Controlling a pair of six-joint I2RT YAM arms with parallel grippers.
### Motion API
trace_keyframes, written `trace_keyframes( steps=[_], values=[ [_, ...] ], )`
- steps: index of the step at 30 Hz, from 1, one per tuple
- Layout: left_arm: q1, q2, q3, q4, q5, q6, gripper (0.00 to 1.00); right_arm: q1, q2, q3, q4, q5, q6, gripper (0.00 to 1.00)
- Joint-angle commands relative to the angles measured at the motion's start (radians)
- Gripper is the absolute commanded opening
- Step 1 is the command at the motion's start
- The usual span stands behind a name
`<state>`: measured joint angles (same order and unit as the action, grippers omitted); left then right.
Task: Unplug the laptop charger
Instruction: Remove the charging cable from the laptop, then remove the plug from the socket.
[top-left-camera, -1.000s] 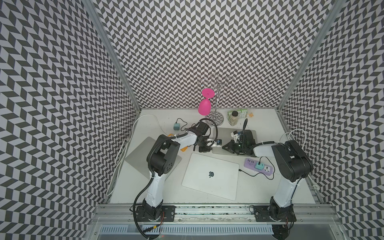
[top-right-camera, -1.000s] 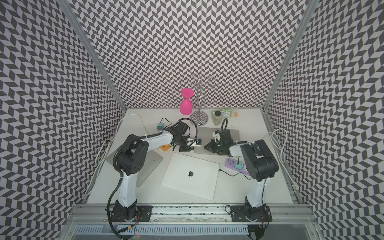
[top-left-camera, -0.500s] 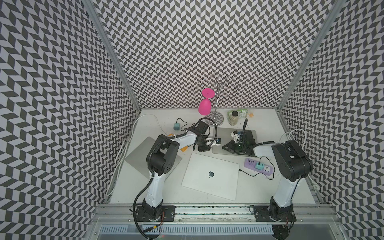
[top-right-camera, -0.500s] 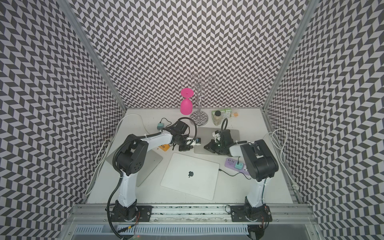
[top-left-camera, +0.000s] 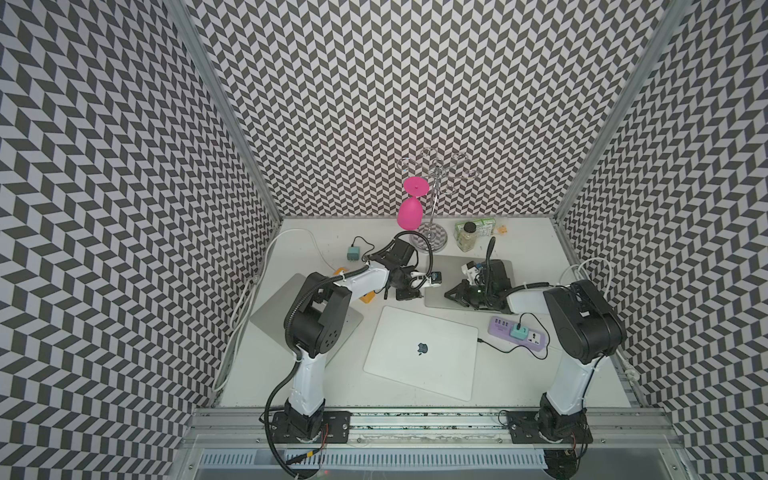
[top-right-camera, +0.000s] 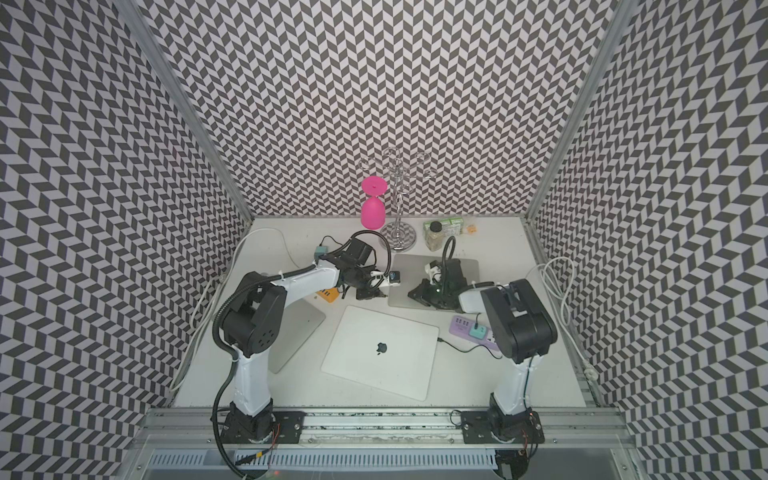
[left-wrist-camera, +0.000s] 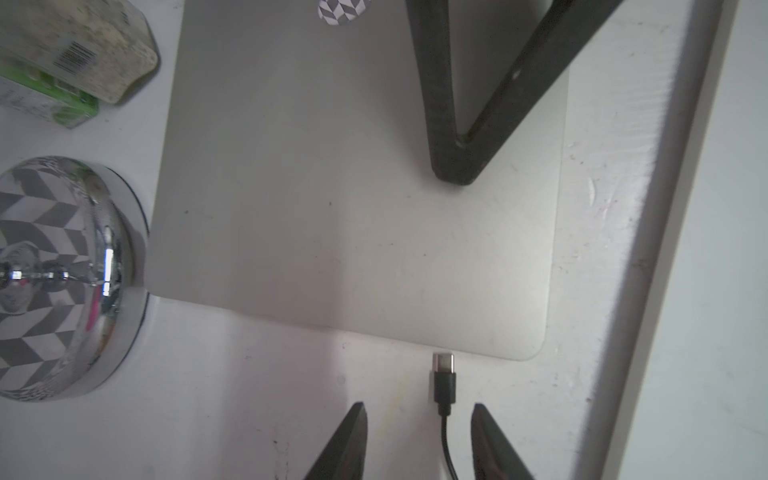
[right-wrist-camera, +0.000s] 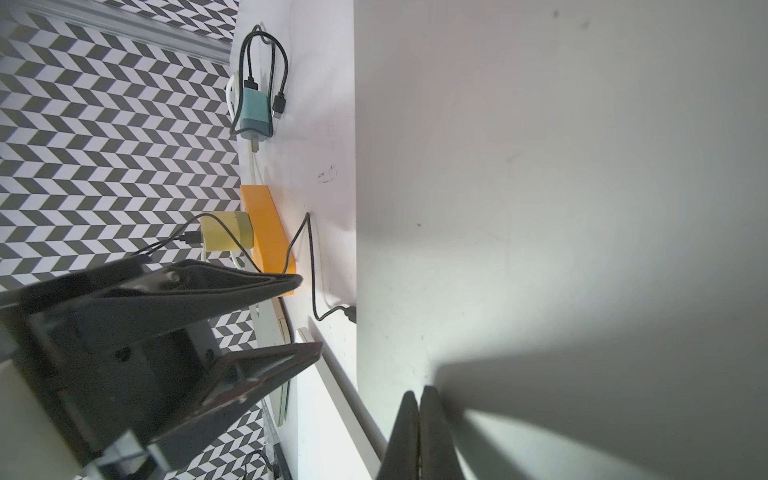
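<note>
The charger's black USB-C plug (left-wrist-camera: 444, 376) lies on the white table with its bare metal tip just clear of the grey laptop's (left-wrist-camera: 353, 199) edge. My left gripper (left-wrist-camera: 417, 415) is open, one finger on each side of the plug's cable, touching neither. The cable runs back to a yellow adapter (right-wrist-camera: 226, 230) in an orange power strip (right-wrist-camera: 268, 232). My right gripper (right-wrist-camera: 419, 397) is shut, its tips pressed on the grey laptop's lid (right-wrist-camera: 540, 187). In both top views the left gripper (top-left-camera: 409, 293) (top-right-camera: 372, 295) faces the right gripper (top-left-camera: 451, 296) (top-right-camera: 413, 296) across the laptop's near-left corner.
A white laptop (top-left-camera: 422, 347) lies in front, cabled to a purple power strip (top-left-camera: 519, 334). Another grey laptop (top-left-camera: 286, 320) sits under my left arm. A chrome glass rack (top-left-camera: 432, 239) with a pink glass (top-left-camera: 410, 210), a jar (top-left-camera: 467, 237) and a teal adapter (top-left-camera: 353, 253) stand behind.
My left gripper has opened and let go of the plug, which now rests on the table just off the laptop's edge. The right gripper has stayed on the lid.
</note>
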<state>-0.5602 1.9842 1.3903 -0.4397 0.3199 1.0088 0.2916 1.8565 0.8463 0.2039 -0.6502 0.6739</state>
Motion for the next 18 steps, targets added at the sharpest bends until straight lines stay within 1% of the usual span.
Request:
trace_keyframes(
  steps=[1,5,11,15,18],
  values=[
    [0.009,-0.091,-0.035,0.051,0.033,0.005,0.45,-0.003,-0.037,-0.010,-0.033,0.044,-0.020,0.01],
    [0.023,-0.177,-0.081,0.102,0.054,-0.026,0.45,0.001,-0.085,-0.002,-0.050,0.078,-0.047,0.01],
    [0.070,-0.339,-0.193,0.227,0.137,-0.110,0.44,0.034,-0.155,0.004,-0.052,0.151,-0.086,0.03],
    [0.128,-0.455,-0.292,0.386,0.179,-0.234,0.43,0.093,-0.195,0.011,-0.049,0.235,-0.136,0.04],
    [0.183,-0.523,-0.347,0.497,0.178,-0.358,0.43,0.149,-0.226,0.015,-0.038,0.310,-0.184,0.05]
  ],
)
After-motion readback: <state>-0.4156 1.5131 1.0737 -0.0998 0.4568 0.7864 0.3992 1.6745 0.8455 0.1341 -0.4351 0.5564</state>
